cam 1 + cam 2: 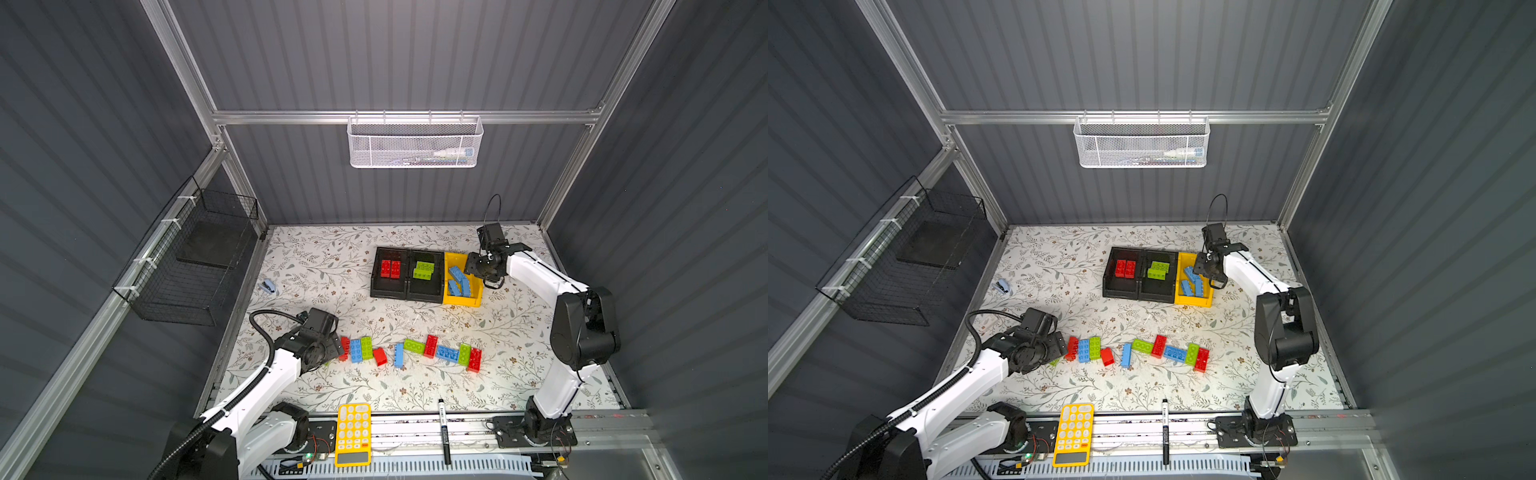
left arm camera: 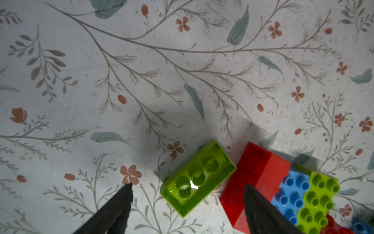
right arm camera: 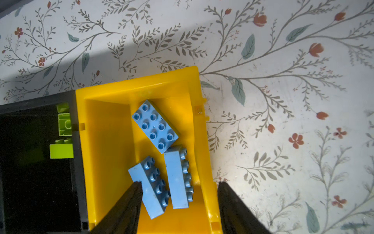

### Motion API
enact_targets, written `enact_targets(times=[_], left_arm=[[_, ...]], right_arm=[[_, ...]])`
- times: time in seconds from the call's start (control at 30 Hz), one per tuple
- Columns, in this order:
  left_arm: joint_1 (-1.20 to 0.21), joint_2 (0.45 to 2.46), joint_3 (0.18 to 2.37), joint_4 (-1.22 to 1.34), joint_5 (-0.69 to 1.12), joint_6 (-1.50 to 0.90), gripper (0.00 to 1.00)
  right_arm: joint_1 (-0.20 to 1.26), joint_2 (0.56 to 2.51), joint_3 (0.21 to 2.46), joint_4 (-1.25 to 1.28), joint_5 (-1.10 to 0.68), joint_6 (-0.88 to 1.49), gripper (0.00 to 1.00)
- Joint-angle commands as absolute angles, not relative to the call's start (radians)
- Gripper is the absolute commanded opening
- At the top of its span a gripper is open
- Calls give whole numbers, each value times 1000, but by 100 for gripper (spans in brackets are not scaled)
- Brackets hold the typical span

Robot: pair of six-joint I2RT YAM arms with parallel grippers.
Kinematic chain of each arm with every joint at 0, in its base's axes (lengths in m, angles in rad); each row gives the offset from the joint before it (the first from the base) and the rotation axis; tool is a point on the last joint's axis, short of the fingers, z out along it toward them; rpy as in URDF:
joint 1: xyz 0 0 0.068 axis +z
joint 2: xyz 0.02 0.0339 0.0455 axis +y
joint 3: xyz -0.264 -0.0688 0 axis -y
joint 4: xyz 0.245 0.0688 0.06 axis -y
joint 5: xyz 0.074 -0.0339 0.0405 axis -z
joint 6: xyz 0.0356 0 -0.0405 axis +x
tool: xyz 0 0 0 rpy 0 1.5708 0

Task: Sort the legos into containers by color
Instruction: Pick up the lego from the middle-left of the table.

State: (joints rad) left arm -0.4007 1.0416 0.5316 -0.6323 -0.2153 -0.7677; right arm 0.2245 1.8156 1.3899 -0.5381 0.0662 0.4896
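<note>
Though nearly hidden from above, green brick (image 2: 198, 178) upturned, left wrist view

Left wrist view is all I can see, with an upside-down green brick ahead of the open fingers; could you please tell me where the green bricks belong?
Observer: In the middle black bin of three set side by side toward the far edge of the table; it already holds green bricks.
Operator: Thank you. What sits either side of it?
Observer: The left black bin holds red bricks, and the yellow bin on the right holds blue bricks.
Operator: Is the other arm in my way?
Observer: Probably not; the right gripper hangs open and empty over the yellow bin, not the middle one.
</note>
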Motion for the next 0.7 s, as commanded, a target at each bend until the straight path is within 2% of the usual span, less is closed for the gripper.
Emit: enact_targets(times=[0.0,0.47,0.67], left_arm=[[-408,1072,521,-636,-203,-781,86],[-417,1180,529,-576,-190,-759,82],[-419,1215,523,-557,-185,-763,69]], right_arm=[[218,1794,1376,-537,57,497,62],[206,1791,1370,-540,55,500,62],[201,1790,1374,-542,58,498,62]])
